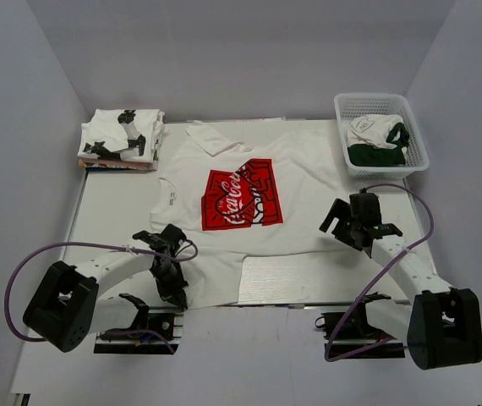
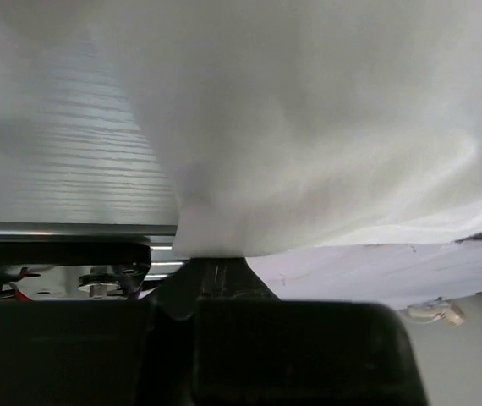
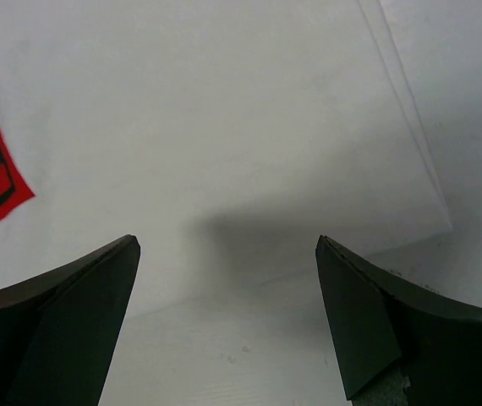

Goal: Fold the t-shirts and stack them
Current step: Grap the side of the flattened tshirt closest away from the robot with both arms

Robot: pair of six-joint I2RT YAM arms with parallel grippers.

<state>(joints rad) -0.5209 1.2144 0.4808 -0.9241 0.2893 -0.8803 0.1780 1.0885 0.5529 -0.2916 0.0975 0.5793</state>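
- We're seeing the left end effector (image 1: 174, 288) clamped on the near-left hem of the red-logo t-shirt (image 1: 241, 199) — shirt lying spread on the bench (image 1: 106, 220).
- right end effector (image 3: 227, 243) is hovering over its right edge — jaws apart.

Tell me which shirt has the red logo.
The spread shirt in the middle; the folded stack at far left shows only black prints.

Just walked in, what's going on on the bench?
The left gripper is shut on the near hem of the red-logo t-shirt, which lies spread on the table. The right gripper hangs open above the shirt's right side. A folded stack sits back left; more garments wait in the basket back right.
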